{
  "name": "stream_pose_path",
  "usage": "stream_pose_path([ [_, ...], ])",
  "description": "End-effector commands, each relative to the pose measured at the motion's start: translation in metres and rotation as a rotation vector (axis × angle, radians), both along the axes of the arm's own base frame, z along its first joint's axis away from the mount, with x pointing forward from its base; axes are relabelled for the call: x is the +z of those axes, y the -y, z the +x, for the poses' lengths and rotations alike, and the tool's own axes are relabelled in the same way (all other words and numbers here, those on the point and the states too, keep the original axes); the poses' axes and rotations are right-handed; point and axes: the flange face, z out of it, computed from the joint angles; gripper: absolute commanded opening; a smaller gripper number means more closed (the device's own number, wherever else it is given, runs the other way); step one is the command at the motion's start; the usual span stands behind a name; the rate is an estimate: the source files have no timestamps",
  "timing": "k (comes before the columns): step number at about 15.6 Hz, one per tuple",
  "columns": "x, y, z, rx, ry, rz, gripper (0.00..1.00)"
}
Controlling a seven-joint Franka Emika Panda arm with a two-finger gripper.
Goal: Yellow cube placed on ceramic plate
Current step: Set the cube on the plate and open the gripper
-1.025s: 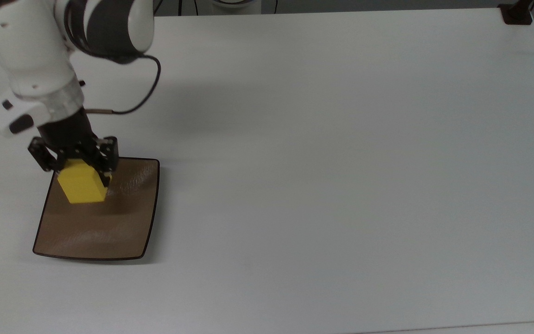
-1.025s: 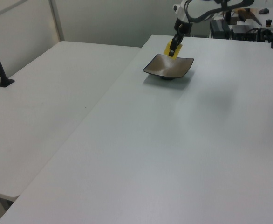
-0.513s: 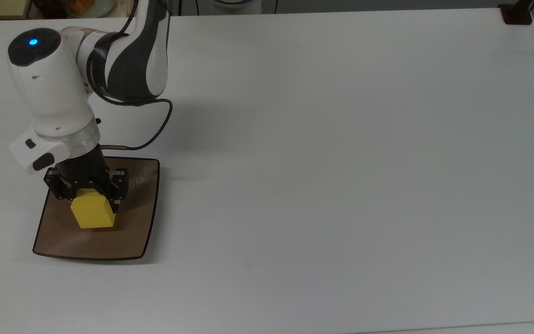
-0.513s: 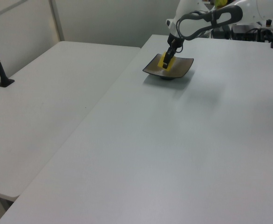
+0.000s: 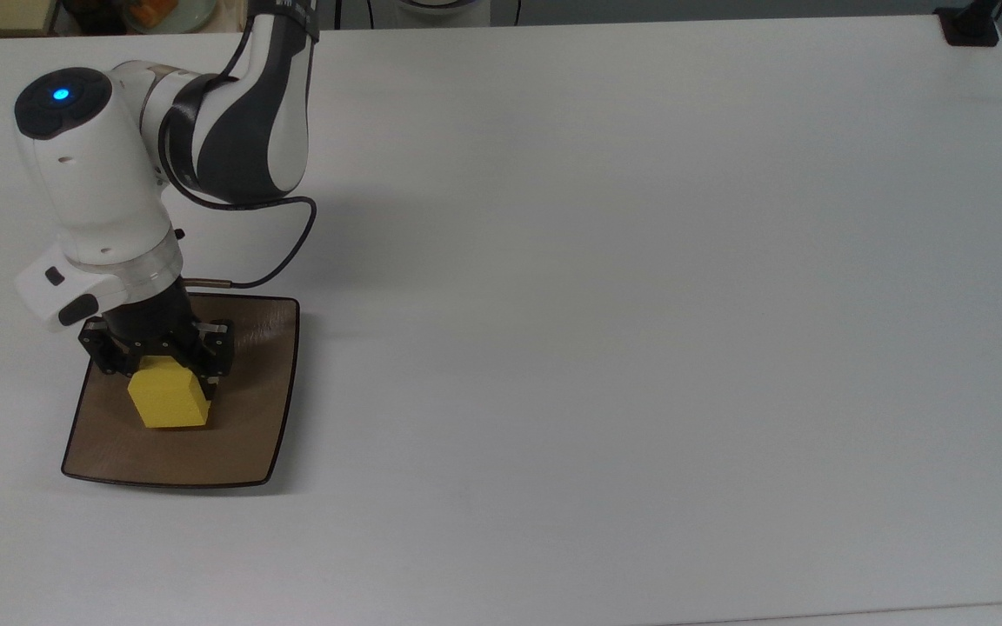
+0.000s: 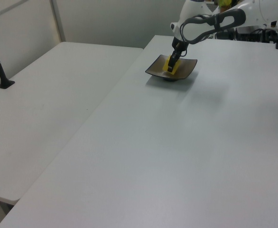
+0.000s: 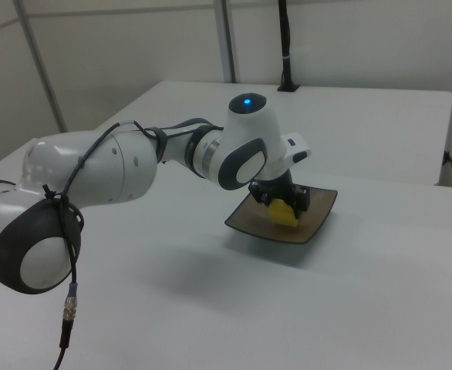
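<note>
The end effector is closed on the yellow cube, holding it low over the middle of the ceramic plate on the table. The cube appears light, rigid and matte; opposite flat faces suit the grip. The plate's glossy glaze may let it slide. The top view shows the cube within the plate's rim; the right view shows the plate's raised edges.

Matt yellow cube, glossy ceramic plate
</note>
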Motion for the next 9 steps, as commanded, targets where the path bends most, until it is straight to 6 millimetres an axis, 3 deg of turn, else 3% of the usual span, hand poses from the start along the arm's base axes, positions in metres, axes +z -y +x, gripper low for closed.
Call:
stream_pose_path([
  [1, -0.008, -0.001, -0.002, -0.007, 0.008, -0.016, 0.44],
  [2, -0.007, 0.000, -0.002, -0.008, 0.016, -0.018, 0.60],
  [3, -0.011, 0.000, -0.003, -0.008, 0.013, -0.018, 0.67],
  [5, -0.011, 0.000, -0.003, -0.011, 0.022, -0.020, 0.93],
  [6, -0.010, -0.001, -0.002, -0.009, 0.030, -0.024, 1.00],
  [9, -0.002, -0.002, -0.005, -0.004, 0.034, -0.034, 1.00],
])
